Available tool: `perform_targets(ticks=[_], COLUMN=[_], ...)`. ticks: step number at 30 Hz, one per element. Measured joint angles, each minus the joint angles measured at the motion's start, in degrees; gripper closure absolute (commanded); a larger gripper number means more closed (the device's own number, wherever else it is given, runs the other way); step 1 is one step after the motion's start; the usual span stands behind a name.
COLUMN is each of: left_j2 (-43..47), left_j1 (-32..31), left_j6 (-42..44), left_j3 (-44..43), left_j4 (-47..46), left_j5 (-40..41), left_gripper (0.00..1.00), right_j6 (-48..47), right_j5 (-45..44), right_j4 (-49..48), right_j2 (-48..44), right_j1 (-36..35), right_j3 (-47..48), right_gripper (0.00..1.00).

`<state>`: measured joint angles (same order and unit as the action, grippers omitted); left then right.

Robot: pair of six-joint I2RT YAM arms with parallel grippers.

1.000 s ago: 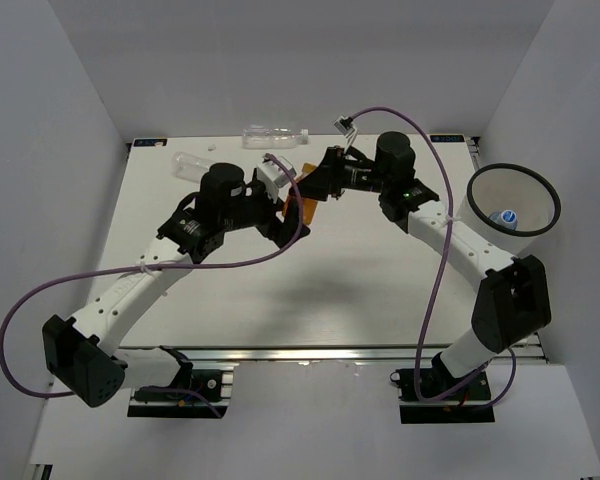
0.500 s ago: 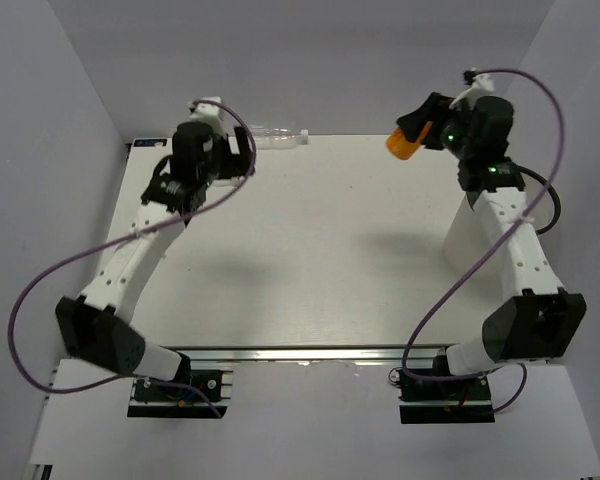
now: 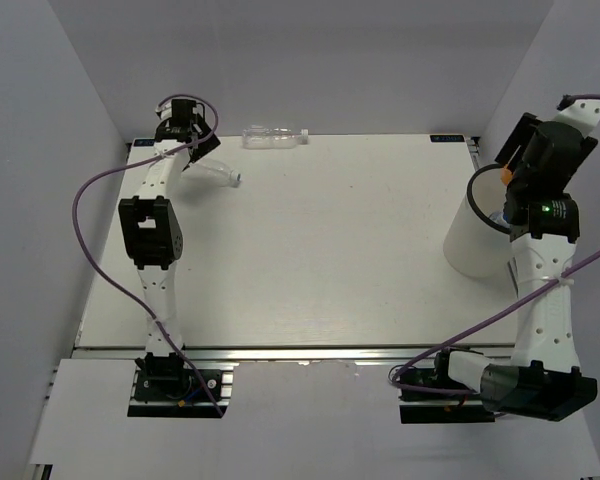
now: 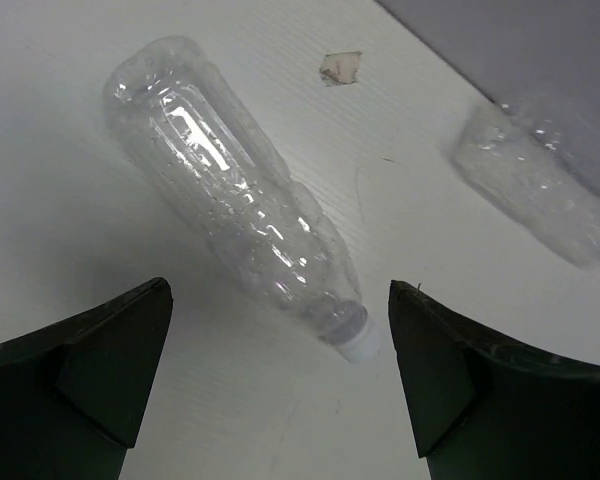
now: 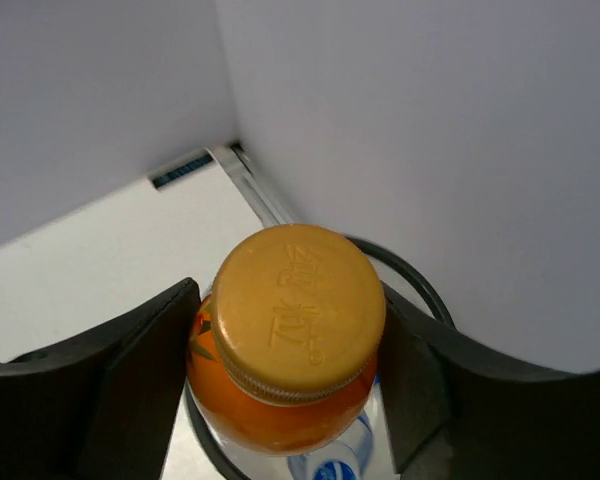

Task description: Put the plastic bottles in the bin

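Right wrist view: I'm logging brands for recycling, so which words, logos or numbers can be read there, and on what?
Orange bottle, on its cap: raised lettering, too stylised to read.
Clear bottle beneath it, in the bin: a blue mark, cut off, unreadable.
Dark strip at the table edge: print too small to read.
Nothing can be quoted.

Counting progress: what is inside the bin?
One clear bottle with blue label shows in the bin; the orange bottle, held over it by the right pincer, hides the rest.

A bottle (image 3: 212, 173) lies far left on the worktop (image 3: 330, 250), a second bottle (image 3: 275, 136) behind it, rightward; at right, a third bottle (image 5: 298, 310) hangs over the bin (image 3: 470, 250).
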<state>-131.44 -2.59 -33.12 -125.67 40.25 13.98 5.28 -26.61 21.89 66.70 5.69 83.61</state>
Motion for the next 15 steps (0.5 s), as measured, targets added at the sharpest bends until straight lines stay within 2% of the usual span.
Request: perform_targets(ticks=[1, 8, 15], left_j2=[-1.68, -9.73, -11.32], left_j1=[0.39, 2.14, 2.21], left_j6=[-0.96, -7.96, -11.39], left_j3=[-0.46, -1.92, -3.15], left_j4=[-0.2, -3.06, -6.16], left_j5=[-0.48, -3.32, -3.32], left_gripper=[0.02, 0.02, 0.02], right_j6=[-0.02, -2.32, -3.87], right_j5=[-1.16, -3.08, 4.57], right_j4=[1.57, 7.06, 4.52], right_j2=[0.09, 2.91, -1.51], right_j1=[0.37, 0.96, 0.96], right_j3=[-0.66, -0.79, 0.48], right_gripper=[0.11, 0.11, 0.11])
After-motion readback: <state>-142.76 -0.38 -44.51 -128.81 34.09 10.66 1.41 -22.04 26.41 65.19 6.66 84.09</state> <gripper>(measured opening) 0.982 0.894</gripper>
